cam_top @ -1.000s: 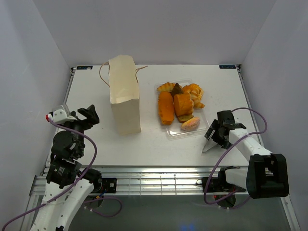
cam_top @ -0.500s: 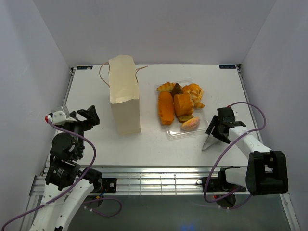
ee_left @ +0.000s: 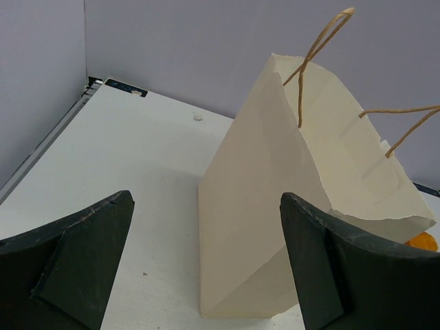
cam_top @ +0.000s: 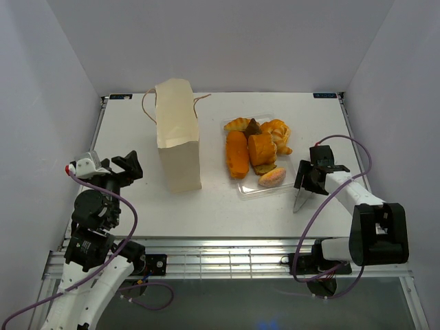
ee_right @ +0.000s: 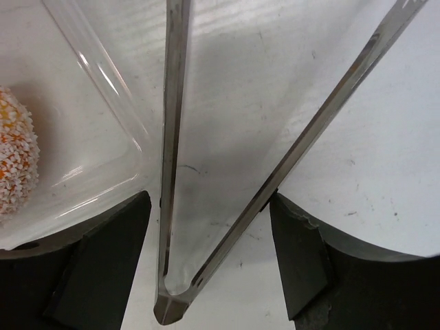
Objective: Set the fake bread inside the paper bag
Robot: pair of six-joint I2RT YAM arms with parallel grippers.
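R end effector clamps metal tongs, a finger on each blade, blades apart. Fake bread sits in clear tray just to its left, pinkish bun closest; loaves' long axes run away from arms. Paper bag stands beyond, ahead of L end effector, which is apart and empty. R wrist cam and top cam show the tong grip; only top cam shows all the bread.

No writing here can be read. A small blue sticker sits at each far corner of the worktop, its print too tiny to make out.
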